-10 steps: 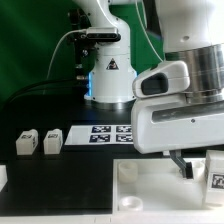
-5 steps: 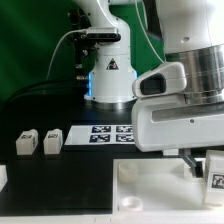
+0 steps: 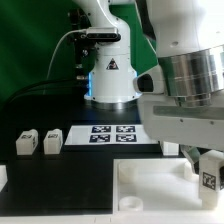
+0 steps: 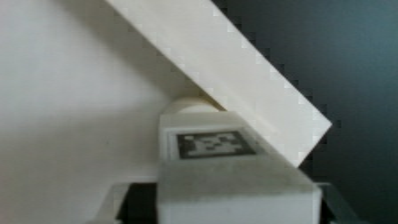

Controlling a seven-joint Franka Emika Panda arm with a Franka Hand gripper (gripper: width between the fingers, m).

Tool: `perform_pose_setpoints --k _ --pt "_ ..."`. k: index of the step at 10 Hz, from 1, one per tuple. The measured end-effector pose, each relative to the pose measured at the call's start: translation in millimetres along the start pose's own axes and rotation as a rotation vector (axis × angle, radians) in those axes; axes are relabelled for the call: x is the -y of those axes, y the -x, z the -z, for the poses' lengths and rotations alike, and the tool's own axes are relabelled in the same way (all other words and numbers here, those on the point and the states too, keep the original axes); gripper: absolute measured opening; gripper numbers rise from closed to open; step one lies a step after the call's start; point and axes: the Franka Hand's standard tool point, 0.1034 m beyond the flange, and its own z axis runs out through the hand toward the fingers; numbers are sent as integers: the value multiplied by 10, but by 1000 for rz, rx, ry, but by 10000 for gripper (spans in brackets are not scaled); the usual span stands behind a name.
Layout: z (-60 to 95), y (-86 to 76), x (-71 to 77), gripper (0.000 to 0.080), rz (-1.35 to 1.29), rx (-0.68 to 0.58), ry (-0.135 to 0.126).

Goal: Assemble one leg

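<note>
My gripper (image 3: 205,165) is at the exterior view's right and is shut on a leg (image 3: 210,173), a small white block with a marker tag. It holds the leg tilted over the right corner of the large white square piece (image 3: 150,185). In the wrist view the leg (image 4: 217,150) sits between my fingers (image 4: 135,202), tag facing the camera. Its rounded end meets the piece's slanted edge (image 4: 222,65). Two more legs (image 3: 26,142) (image 3: 51,141) lie on the table at the left.
The marker board (image 3: 110,134) lies flat behind the large white piece. The arm's base (image 3: 108,75) stands at the back with cables beside it. Another white part shows at the left edge (image 3: 3,176).
The wrist has turned and shifted a little to the exterior view's left. The held leg now sits tilted and slightly further left than before.
</note>
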Motion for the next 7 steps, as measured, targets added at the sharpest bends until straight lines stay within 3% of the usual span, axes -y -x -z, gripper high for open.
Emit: perform_pose_setpoints --k 1,2,4,7 --pt "-3 1 -19 300 -178 9 -32" --pt "-5 3 -19 299 -296 32 -43" --pt "-15 39 -8 299 -518 60 -50" --pt "-25 55 -22 325 -389 54 -42"
